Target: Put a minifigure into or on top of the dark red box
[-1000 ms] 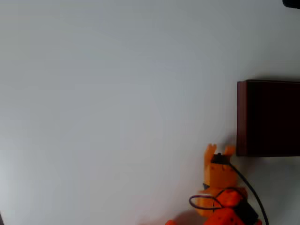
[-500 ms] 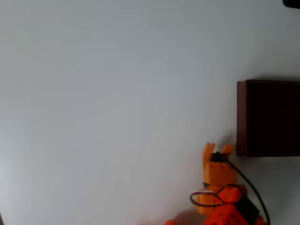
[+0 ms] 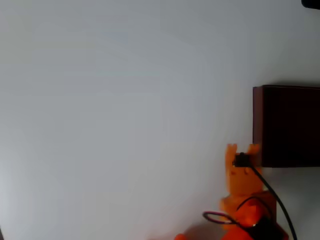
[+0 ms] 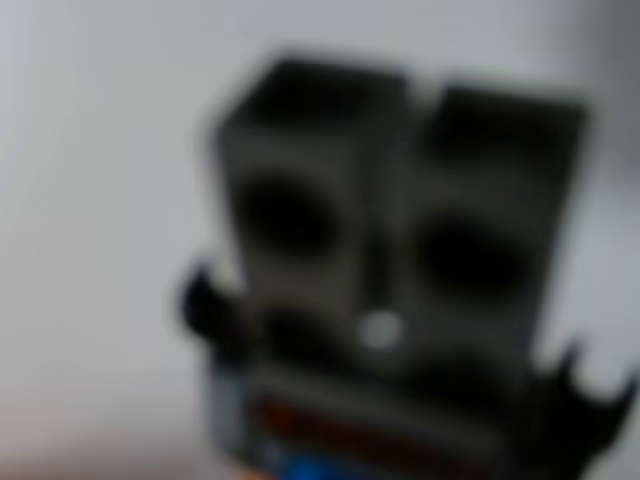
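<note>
Though blurred, minifigure (image 4: 390, 300) close up; no legible writing.

Orange arm reaches up from the bottom edge, its tool (image 3: 242, 148) (two fingertips slightly apart) pointing upward.

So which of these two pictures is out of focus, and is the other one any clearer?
Wrist view: heavily blurred, a dark blocky shape too close to focus. Overhead view: mildly soft but readable; the orange gripper and the dark red box are distinct, the box's inside almost black, with even light on the pale table.
</note>
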Robot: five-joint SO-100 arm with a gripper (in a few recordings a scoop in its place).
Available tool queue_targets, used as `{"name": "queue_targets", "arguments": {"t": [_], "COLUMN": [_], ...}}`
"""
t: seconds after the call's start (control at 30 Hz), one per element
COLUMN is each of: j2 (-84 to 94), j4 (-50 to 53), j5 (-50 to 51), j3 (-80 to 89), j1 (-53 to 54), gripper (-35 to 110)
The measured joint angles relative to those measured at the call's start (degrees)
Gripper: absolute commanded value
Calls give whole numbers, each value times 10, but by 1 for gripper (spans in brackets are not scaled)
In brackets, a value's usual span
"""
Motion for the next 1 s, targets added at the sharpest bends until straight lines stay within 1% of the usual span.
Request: {"name": "queue_targets", "arguments": {"t": [0.1,0.2,0.33,0.47,0.5,0.57,0.6,0.7,0.83,0.93,1.0], "j2": [-43,-121,-224,-367,-407,-476,-502,-523,-516,-462,-403], "j4": [38,52,16,-11,-11,-15,-17,-13,-26,-27,-31], "j5": [-7,-9,-9,-32,-40,-50,-54,-66,-98,-127,-158], "j3": [-123,-238,-318,-418,-449,-499,-514,-522,-509,-461,-416], "j1": [-31,-71,-83,-72,-71,-62,-56,-36,-28,-32,-54], "gripper": [0,0,0,0,1,13,15,18,18,17,11]}}
